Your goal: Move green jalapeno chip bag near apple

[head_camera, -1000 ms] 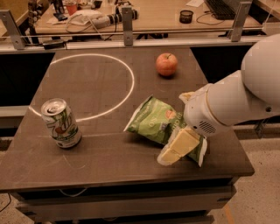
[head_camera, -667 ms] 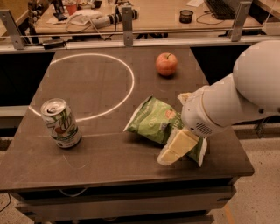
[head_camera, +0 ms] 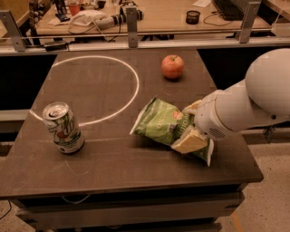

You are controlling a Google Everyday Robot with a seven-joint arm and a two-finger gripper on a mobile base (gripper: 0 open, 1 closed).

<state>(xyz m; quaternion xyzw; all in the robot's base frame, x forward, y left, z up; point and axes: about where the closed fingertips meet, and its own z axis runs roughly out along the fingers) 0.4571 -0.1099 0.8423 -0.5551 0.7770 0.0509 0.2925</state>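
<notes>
Starting at the bench's front-left corner, you have a green-and-white soda can (head_camera: pixel 63 128) standing upright. By the right edge, your gripper (head_camera: pixel 188 125) is closing on the green jalapeno chip bag (head_camera: pixel 159 120) between its fingers. The apple (head_camera: pixel 172 67) sits apart, near the far edge.

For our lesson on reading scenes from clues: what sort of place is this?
Likely a robotics lab: a dark table marked with a white circle, a cable-strewn desk behind, and the robot's gripper, at the table's right, closing on the green jalapeno chip bag.
</notes>
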